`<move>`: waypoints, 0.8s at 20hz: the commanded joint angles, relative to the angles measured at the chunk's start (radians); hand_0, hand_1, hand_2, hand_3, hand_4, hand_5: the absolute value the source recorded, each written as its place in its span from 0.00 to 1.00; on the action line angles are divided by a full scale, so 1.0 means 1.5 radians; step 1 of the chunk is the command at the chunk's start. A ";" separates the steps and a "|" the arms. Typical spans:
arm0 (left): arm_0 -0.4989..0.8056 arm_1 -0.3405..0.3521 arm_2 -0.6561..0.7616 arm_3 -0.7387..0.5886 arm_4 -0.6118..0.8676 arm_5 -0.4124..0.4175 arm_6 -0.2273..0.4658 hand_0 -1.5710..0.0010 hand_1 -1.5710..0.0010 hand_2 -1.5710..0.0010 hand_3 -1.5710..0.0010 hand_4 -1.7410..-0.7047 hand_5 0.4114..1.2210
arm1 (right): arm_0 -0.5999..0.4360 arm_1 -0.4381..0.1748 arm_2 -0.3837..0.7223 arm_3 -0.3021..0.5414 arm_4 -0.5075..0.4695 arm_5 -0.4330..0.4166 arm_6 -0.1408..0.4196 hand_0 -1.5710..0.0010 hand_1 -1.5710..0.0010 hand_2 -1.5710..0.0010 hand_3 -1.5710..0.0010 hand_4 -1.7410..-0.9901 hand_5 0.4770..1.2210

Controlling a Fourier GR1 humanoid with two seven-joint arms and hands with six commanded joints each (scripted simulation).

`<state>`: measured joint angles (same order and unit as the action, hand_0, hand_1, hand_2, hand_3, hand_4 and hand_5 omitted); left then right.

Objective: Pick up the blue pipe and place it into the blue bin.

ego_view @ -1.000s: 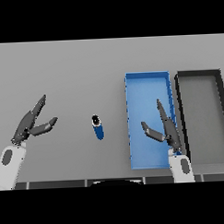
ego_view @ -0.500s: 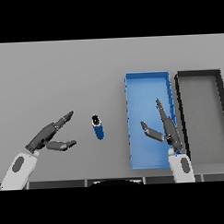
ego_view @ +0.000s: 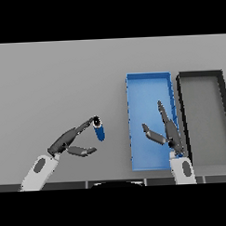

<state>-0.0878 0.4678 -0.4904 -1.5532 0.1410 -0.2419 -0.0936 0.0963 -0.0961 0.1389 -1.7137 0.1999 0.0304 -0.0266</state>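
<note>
We see the blue pipe (ego_view: pixel 99 130) standing upright on the grey table (ego_view: pixel 53 80), a short cylinder with its dark open end facing up. It sits left of the blue bin (ego_view: pixel 148 87) with a strip of bare table between them, so it is outside the bin.

Our left hand (ego_view: pixel 69 141) comes in from the lower left on its white and grey arm. Its fingers are stretched out straight toward the upper right, and their tips reach the pipe's dark top end; we read them as touching it or very nearly so, though we cannot tell which. The thumb sticks out lower down, pointing right beneath the pipe and apart from the fingers, so the hand is spread and not closed round anything.

The blue bin stands to the right of the pipe, a long rectangular tray running away from us. Our right hand (ego_view: pixel 166 130) hovers over its near right part, fingers straight and pointing toward the far side, thumb splayed out to the left, holding nothing.

Just beside the blue bin on its right stands a black bin (ego_view: pixel 182 112) of about the same shape, with a grey floor, the two nearly touching along their long sides
</note>
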 commanded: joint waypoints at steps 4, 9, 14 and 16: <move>-0.050 -0.069 -0.015 0.072 -0.012 0.002 0.015 1.00 1.00 1.00 1.00 0.54 0.07 | 0.007 0.007 0.004 0.002 0.007 -0.007 -0.004 1.00 1.00 1.00 1.00 0.70 0.18; -0.088 -0.104 -0.029 0.128 -0.042 0.000 -0.017 1.00 1.00 1.00 1.00 0.57 0.08 | 0.015 0.004 0.003 -0.012 -0.001 0.001 -0.008 1.00 1.00 1.00 1.00 0.72 0.17; -0.114 -0.156 -0.014 0.175 -0.018 0.004 -0.034 1.00 0.97 0.93 0.97 0.46 0.21 | 0.007 -0.002 -0.008 -0.005 -0.007 -0.001 -0.002 1.00 1.00 1.00 1.00 0.73 0.17; -0.115 -0.170 -0.013 0.177 -0.016 0.014 -0.030 0.94 0.83 0.77 0.86 0.41 0.30 | 0.013 -0.007 -0.014 -0.009 -0.014 0.002 -0.003 1.00 1.00 1.00 1.00 0.72 0.17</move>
<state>-0.2611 0.2125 -0.5103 -1.2879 0.1163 -0.2200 -0.1372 0.1163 -0.1075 0.1177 -1.7267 0.1794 0.0338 -0.0310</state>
